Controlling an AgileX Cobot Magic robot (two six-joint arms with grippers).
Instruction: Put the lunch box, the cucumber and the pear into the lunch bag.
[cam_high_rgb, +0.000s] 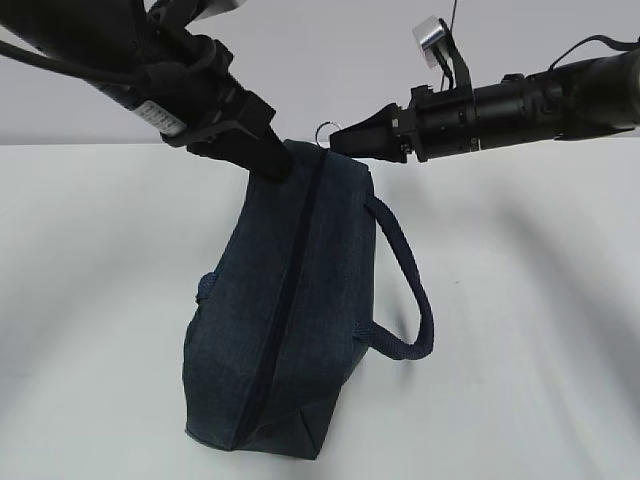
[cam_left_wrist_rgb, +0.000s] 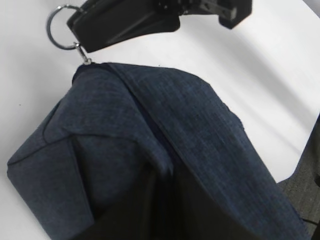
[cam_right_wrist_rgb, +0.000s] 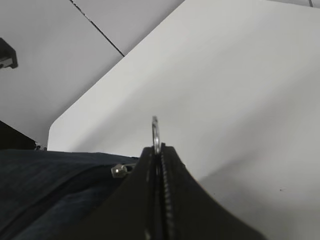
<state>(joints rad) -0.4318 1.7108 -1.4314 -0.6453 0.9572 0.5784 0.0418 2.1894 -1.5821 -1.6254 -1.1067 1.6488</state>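
exterior view: the bag is dark navy, boxy, its zipper running down the middle and a loop handle at its right, standing on the white table. the left gripper pinches fabric at its top; the right gripper is clamped on the ring pull.

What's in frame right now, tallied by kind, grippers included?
Lunch bag: 1
Metal ring pull: 1
Grippers: 2, left gripper, right gripper
Lunch box, cucumber, pear: 0 visible
Total: 4
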